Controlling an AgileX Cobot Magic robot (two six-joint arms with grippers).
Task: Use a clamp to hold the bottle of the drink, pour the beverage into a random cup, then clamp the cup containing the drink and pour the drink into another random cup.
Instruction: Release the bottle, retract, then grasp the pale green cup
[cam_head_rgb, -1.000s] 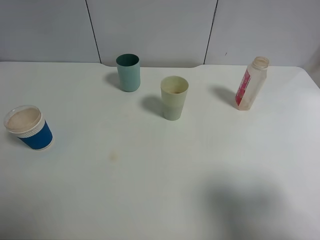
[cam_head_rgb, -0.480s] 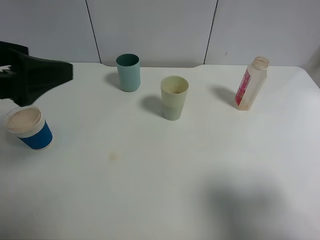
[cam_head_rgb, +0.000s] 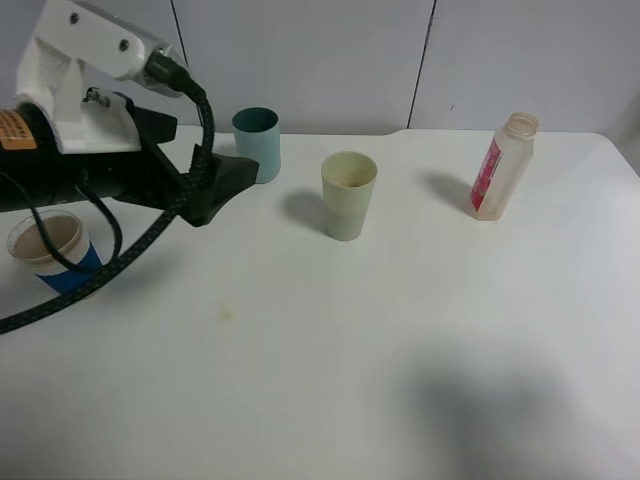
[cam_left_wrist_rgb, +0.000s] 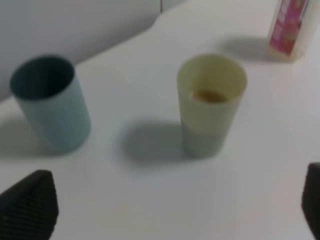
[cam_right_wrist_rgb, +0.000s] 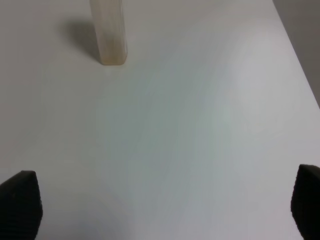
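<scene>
L gripper (cam_head_rgb: 218, 186) just swung in from the left, jaws wide & empty, nearing the teal cup, pale-green one prob. already holding drink; bottle (cam_head_rgb: 502, 168) stands far right, R gripper (cam_right_wrist_rgb: 160, 205) agape, so cup-to-cup pour's next.

The worktop (cam_head_rgb: 400, 330) is white, smooth and matt, with a faint yellowish stain (cam_head_rgb: 228, 312) near 8 o'clock. The teal cup (cam_head_rgb: 257, 145) at 11 o'clock looks like opaque matt plastic. The pale green cup (cam_head_rgb: 348, 197) is duller, slightly translucent plastic. The bottle (cam_head_rgb: 503, 168) at 2 o'clock is cloudy clear plastic with a glossy red label (cam_head_rgb: 491, 165). The left arm's housing (cam_head_rgb: 85, 75) is glossy white plastic, and its cable (cam_head_rgb: 150, 235) is braided black. The left tool (cam_left_wrist_rgb: 170, 210) has black fingers (cam_left_wrist_rgb: 30, 205) with a fine knurled, matt texture.
</scene>
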